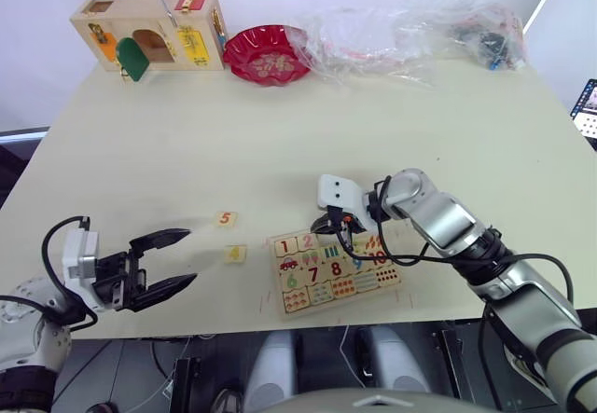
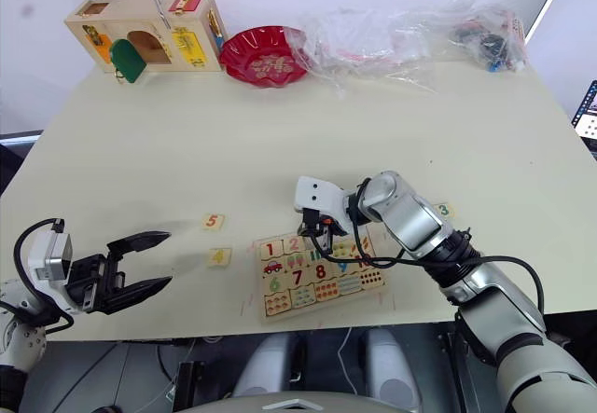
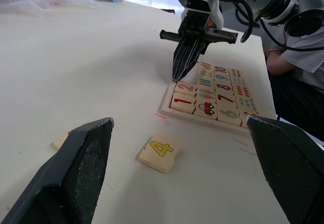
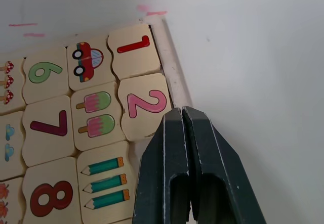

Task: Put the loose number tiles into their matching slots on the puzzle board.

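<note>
Right gripper [image 4: 183, 114]: fingers pressed together, nothing between them, tips poised at the far rim of the puzzle board [image 1: 297, 309], just beside the seated 2 tile [image 4: 144, 106]. Whether the tips touch the rim cannot be told. The 1 tile [image 4: 133, 49] sits in the slot next to the 2, at the board's corner. From the left wrist view the closed fingers point down at the board's far edge beside the 2.

Left gripper [image 1: 159, 266]: fingers spread wide, empty, held above the desk [image 1: 280, 143] well to the left of the board and apart from every tile.

Loose tiles: the 4 tile [image 1: 235, 254] lies flat on the desk between the left gripper and the board. The 5 tile [image 1: 225, 218] lies a little farther back. The 3 tile [image 2: 443, 210] lies on the desk to the right of the right arm, partly cut off by the forearm.

The number-row slots beyond the 2 are partly hidden behind the right gripper and its cables; they are empty.

Far edge of the desk: wooden latch box [image 1: 149, 31], red bowl [image 1: 269, 54], crumpled clear plastic bags [image 1: 401, 31].
</note>
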You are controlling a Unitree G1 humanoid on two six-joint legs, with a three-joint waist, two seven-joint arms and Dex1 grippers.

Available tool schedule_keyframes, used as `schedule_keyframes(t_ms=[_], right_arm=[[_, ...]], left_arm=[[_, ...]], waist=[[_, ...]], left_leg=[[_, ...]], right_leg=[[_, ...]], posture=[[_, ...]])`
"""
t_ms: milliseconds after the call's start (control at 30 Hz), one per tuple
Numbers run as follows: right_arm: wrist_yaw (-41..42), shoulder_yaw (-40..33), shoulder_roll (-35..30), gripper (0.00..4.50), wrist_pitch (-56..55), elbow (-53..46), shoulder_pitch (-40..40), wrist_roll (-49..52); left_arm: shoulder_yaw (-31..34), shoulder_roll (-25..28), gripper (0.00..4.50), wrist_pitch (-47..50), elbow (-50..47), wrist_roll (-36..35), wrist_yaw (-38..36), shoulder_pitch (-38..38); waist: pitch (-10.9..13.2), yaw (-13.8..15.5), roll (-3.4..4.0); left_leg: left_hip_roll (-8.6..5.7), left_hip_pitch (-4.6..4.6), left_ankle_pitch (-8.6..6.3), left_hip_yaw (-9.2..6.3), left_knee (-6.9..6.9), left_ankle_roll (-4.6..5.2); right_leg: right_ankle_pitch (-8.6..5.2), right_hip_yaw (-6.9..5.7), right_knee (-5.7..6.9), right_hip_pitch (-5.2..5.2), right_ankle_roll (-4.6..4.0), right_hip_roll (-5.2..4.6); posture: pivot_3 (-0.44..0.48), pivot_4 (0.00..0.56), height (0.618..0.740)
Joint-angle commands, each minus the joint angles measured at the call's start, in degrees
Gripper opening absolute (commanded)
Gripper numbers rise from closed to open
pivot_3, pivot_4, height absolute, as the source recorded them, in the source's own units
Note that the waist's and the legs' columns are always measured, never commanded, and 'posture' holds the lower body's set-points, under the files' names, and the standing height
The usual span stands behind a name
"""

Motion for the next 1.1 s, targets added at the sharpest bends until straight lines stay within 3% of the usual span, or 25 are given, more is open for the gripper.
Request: schedule_keyframes(t_ms=[33, 300, 467, 633, 800, 900, 1100], right_arm=[[-0.1, -0.7, 0.2, 0.02, 0.2, -2.9, 0.6, 0.6], [-0.4, -3.4, -1.4, 0.02, 1.7, -5.9, 1.2, 2.1], [-4.3, -12.5, -1.8, 0.02, 2.8, -13.6, 6.3, 7.2], [-7.3, -24.5, -3.7, 0.02, 4.2, -26.6, 17.0, 15.4], [-12.2, -33.2, -4.4, 0.02, 6.1, -35.9, 26.7, 21.8], [-15.5, -38.7, -1.7, 0.02, 1.1, -39.3, 33.9, 24.4], [-18.4, -47.6, -3.3, 0.02, -0.6, -41.4, 45.8, 28.9]], left_arm=[[1.7, 0.0, 4.5, -0.3, -1.4, -0.6, -1.7, 0.4], [1.6, -0.1, 4.5, 0.2, -1.8, -0.5, -1.7, 0.1], [2.2, -0.6, 4.5, 1.3, -3.0, -0.1, -1.7, 0.1], [2.8, -2.7, 4.5, 3.5, -5.3, 0.9, -1.2, 0.2], [2.3, -5.9, 4.5, 8.3, -10.4, 2.1, 4.3, -1.8], [1.8, -8.0, 4.5, 11.2, -13.3, 3.4, 9.5, -3.7], [1.5, -11.4, 4.5, 15.7, -15.8, 5.8, 16.9, -6.2]], waist=[[0.0, 0.0, 0.0], [0.0, 0.0, 0.0], [0.0, 0.2, 0.0], [0.0, 0.4, -0.01], [0.0, 0.4, -0.04], [0.0, 0.4, -0.04], [0.0, 0.3, -0.06]], left_leg=[[0.0, 0.0, 0.0, 0.0, 0.0, 0.0], [0.0, 0.0, 0.0, -0.01, 0.01, 0.0], [0.0, -0.02, 0.0, -0.02, 0.0, 0.0], [-0.03, -0.01, 0.0, -0.02, 0.0, 0.0], [-0.01, 0.07, 0.0, -0.07, 0.03, 0.0], [-0.01, 0.1, 0.0, -0.09, 0.03, 0.0], [-0.08, 0.11, 0.0, 0.0, 0.04, 0.0]], right_leg=[[0.0, 0.0, 0.0, 0.0, 0.0, 0.0], [0.0, 0.0, 0.0, 0.01, 0.0, 0.0], [0.0, -0.01, -0.01, 0.01, 0.0, -0.02], [0.0, -0.02, -0.05, 0.07, 0.02, -0.05], [0.0, -0.01, -0.01, 0.15, 0.02, 0.0], [-0.01, -0.01, -0.01, 0.2, 0.02, 0.04], [0.01, 0.13, -0.03, 0.23, 0.09, 0.0]], posture=[[0.0, 0.15, 0.74], [0.0, 0.15, 0.74], [0.0, 0.15, 0.74], [0.0, 0.15, 0.74], [0.0, 0.15, 0.74], [0.0, 0.15, 0.74], [0.0, 0.15, 0.74]])
